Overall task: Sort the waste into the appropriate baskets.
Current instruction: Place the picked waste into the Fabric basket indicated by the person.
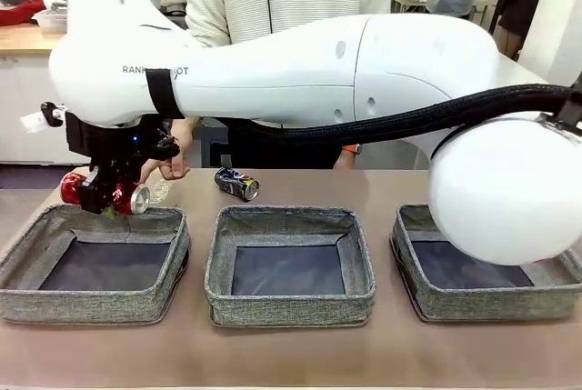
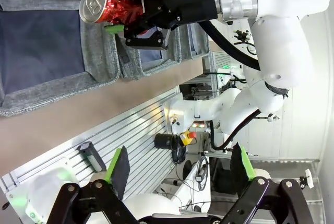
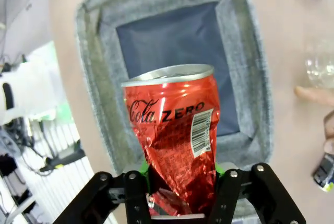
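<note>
Above the far rim of the left basket (image 1: 100, 304), the right gripper (image 1: 107, 201) clamps the dented red soda can (image 1: 130, 197) sideways; just right of it is a person's hand (image 1: 168, 165); the dark blue soda can (image 1: 237, 183) lies beyond the middle basket (image 1: 289, 306). The left gripper (image 2: 180, 164) gapes wide, empty.

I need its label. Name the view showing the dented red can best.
Right wrist view: the red can sits close up in the right gripper, print and barcode readable. Front view: small, partly hidden by the gripper. Left wrist view: farther off, mostly its top end.
</note>
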`<state>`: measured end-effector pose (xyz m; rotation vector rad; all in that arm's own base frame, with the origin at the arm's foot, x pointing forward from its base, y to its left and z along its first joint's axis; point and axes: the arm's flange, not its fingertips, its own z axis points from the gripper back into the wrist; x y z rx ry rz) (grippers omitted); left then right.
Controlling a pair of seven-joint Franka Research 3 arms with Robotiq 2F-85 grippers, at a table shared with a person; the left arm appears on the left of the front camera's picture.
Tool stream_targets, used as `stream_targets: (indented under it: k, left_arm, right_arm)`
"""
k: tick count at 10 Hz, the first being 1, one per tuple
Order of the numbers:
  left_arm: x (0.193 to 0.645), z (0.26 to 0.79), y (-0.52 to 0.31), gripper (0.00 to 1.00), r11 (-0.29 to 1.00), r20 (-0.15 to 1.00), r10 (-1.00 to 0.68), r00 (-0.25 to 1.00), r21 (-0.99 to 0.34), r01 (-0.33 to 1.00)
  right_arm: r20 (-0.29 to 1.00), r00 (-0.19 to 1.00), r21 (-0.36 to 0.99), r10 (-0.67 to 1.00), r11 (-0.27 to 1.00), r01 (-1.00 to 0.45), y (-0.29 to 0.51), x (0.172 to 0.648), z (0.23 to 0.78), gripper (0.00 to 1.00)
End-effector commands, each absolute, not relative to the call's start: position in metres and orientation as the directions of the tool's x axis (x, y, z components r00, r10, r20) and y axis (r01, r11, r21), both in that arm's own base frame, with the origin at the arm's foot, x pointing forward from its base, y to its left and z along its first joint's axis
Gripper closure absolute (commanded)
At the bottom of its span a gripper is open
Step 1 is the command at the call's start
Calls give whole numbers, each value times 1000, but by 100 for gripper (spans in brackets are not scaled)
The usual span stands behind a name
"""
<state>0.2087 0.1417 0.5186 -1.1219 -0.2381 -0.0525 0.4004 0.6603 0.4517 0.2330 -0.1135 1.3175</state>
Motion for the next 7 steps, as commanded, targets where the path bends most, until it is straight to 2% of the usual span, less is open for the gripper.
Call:
stream_targets:
  k: [1, 7]
  left_arm:
    - [206, 518, 143, 0, 441, 208, 78, 975, -884, 153]
    - [206, 518, 143, 0, 441, 208, 78, 975, -884, 153]
  right_arm:
    - [209, 227, 139, 951, 201, -970, 657, 399, 456, 0]
    - [219, 292, 155, 931, 263, -952, 645, 402, 461, 0]
